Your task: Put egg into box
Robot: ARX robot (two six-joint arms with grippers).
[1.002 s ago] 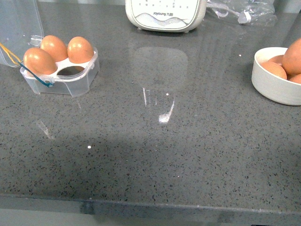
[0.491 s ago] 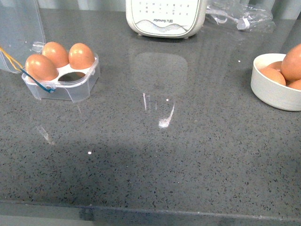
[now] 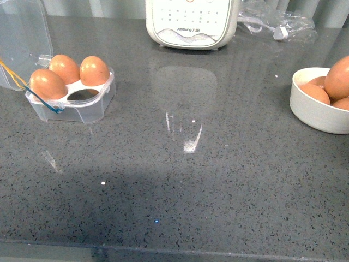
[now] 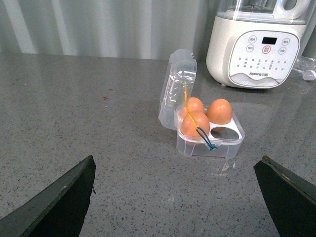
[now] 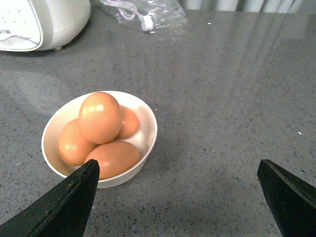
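The clear box (image 3: 82, 106) stands at the far left of the counter with its lid (image 3: 24, 38) open. It holds three brown eggs (image 3: 94, 71), and its front right cup is empty. It also shows in the left wrist view (image 4: 210, 140). A white bowl (image 3: 313, 112) at the far right holds several brown eggs; the top egg (image 5: 100, 117) lies on the others. My left gripper (image 4: 175, 190) is open and empty, short of the box. My right gripper (image 5: 177, 195) is open and empty, beside the bowl (image 5: 143, 148). Neither arm shows in the front view.
A white Joyoung appliance (image 3: 191, 22) stands at the back centre. A crumpled clear bag with a white cable (image 3: 278, 24) lies at the back right. The counter's front edge (image 3: 174, 248) runs along the bottom of the front view.
The front view has shifted slightly: the box, bowl and appliance sit a little lower in the picture. Nothing on the counter has moved.
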